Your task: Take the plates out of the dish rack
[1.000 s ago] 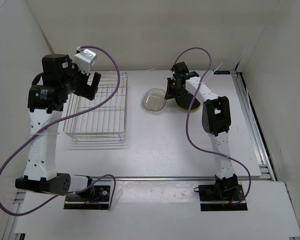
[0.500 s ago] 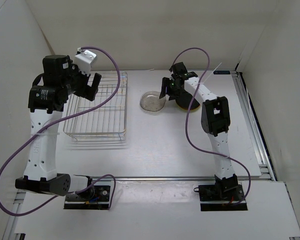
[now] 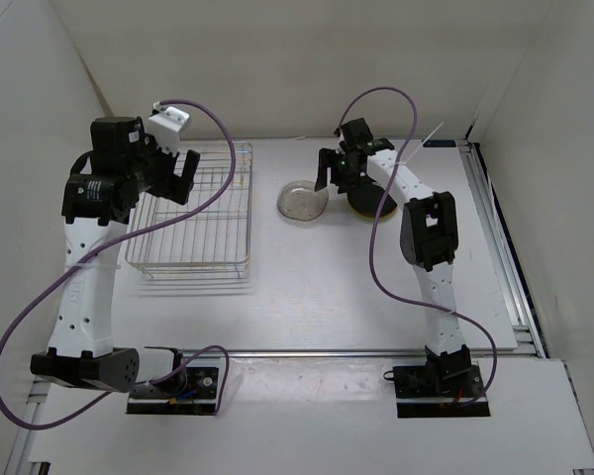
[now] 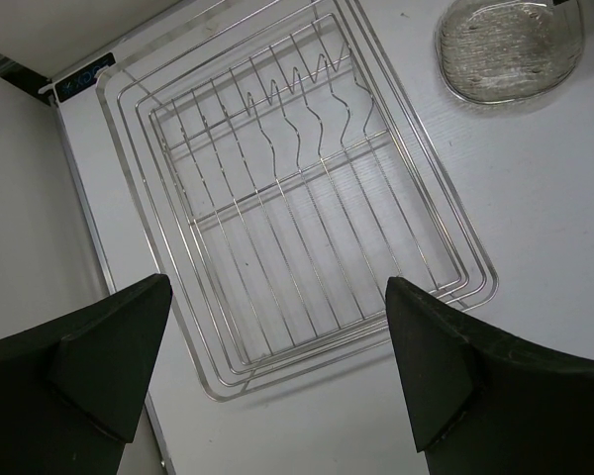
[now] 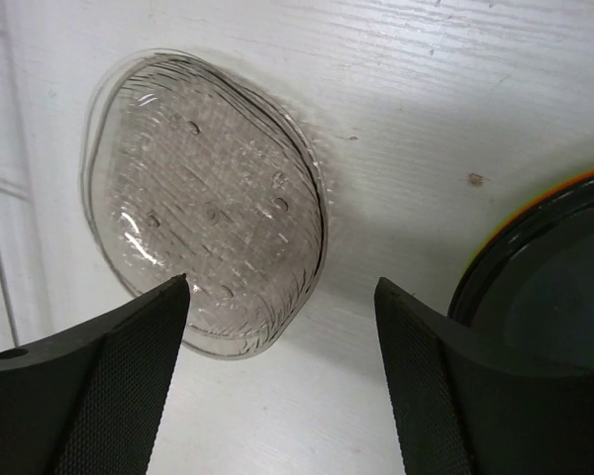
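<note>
Worktop [image 3: 307, 287] carries dish rack [image 3: 190, 213]. Right of the rack, apart from it: clear plate [image 3: 302, 201], black plate [image 5: 564, 297] farther right. Left pincer [image 4: 277, 366] released, above rack. Right pincer [image 5: 277, 376] released, above clear plate.

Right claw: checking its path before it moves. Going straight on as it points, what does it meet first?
Probably the clear plate, flat on the table just ahead of the open right claw; its rim sits mid-gap, so bare table is possible.
</note>
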Available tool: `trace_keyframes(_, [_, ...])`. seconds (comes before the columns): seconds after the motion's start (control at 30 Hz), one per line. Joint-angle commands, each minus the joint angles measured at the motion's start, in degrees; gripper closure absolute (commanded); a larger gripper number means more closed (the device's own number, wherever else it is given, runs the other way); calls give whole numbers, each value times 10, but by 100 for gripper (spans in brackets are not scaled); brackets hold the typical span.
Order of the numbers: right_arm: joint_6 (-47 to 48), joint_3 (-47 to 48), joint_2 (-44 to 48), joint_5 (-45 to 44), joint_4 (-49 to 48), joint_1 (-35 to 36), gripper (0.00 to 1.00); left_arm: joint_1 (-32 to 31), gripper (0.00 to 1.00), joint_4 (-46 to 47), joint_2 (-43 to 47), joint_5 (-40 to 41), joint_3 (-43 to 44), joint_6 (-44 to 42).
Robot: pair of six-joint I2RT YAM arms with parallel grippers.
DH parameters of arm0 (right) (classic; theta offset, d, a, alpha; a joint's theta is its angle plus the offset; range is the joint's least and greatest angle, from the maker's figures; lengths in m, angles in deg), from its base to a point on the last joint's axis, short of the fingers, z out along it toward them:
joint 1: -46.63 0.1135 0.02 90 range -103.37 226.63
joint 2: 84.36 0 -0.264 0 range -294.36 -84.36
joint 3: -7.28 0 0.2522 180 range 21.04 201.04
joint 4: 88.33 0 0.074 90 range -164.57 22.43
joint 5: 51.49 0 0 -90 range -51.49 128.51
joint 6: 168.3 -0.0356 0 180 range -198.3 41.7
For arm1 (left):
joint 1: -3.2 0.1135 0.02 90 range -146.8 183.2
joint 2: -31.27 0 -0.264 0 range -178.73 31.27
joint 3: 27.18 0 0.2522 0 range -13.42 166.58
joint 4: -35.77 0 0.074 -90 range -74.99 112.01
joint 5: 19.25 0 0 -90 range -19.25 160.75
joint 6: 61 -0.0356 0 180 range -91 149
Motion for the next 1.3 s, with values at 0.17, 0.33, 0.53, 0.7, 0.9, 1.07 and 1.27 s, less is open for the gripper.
trace_keyframes(0.17, [24,17,59,-15,-1,2,28,4,0,12,32,5,-2,8])
trace_keyframes(0.33, [29,17,54,-27,-1,2,34,4,0,12,32,5,-2,8])
trace_keyframes(0.53, [45,23,47,-38,4,2,35,4,0,12,32,0,-7,14])
trace_keyframes(0.7, [73,29,67,-38,10,7,33,9,0,17,32,5,-20,33])
trace_keyframes(0.9, [127,-9,170,-86,21,7,0,9,0,51,32,54,-78,80])
trace_keyframes(1.07, [205,-57,282,-157,34,7,0,9,0,82,27,128,-112,124])
trace_keyframes(1.27, [234,-166,426,-230,60,-35,0,9,0,139,33,198,-168,149])
